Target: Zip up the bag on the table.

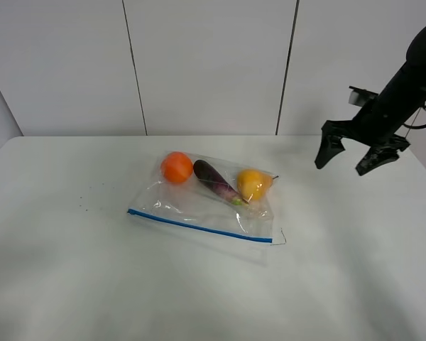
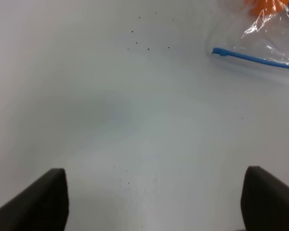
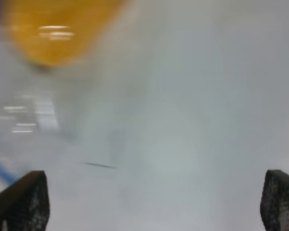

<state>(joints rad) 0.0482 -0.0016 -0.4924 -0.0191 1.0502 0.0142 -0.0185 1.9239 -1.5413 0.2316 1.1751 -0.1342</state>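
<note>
Our left gripper (image 2: 154, 202) hangs over bare table (image 1: 57, 270), jaws spread wide. Mid-table lies the bag (image 1: 206, 202), flat, blue zip strip (image 1: 199, 225) on its near edge, with an orange (image 1: 177, 167), eggplant (image 1: 216, 182) and yellow fruit (image 1: 253, 184) inside. Our right gripper (image 1: 351, 158) hovers well right of it, jaws wide apart.

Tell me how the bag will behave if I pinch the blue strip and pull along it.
The bag is thin, crinkly film, so it will probably buckle and bunch rather than stay taut. Lying loose on the smooth table, it may slide unless one claw pins an end. The orange and yellow fruit look round and could roll inside.
</note>
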